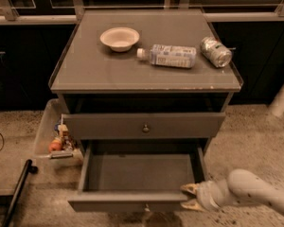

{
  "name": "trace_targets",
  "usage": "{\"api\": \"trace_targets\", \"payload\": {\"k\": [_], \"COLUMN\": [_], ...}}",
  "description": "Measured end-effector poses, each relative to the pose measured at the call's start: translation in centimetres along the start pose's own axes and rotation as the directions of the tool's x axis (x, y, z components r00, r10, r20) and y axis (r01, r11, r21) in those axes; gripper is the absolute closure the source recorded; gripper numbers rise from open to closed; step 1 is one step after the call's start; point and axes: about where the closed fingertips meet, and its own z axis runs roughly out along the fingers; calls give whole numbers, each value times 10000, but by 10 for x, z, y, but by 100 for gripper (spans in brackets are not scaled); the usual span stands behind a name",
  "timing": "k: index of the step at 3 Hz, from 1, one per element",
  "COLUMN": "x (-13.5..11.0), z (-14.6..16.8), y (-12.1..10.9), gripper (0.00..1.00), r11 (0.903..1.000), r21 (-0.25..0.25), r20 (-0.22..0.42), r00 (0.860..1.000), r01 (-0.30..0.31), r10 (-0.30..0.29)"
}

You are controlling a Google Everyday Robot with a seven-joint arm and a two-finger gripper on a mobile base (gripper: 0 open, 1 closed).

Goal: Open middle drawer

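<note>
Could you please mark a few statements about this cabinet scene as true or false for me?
1. The middle drawer is pulled out and looks empty. True.
2. The gripper hovers above the cabinet top. False: it is low down, at the middle drawer's right front corner.
3. The bottle stands upright. False: it lies on its side between the bowl and the can.
4. The bowl sits on the cabinet top. True.
</note>
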Motion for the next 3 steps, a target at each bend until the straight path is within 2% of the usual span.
{"api": "trace_targets", "payload": {"k": [1,3], "x": [0,0], "z": [1,1], "y": [0,0], "gripper": [81,34], "r11": [10000,10000], "r21": [-1,-1], "r20": [0,1], "r00": [10000,10000], "r01": [0,0], "r10": [0,0]}}
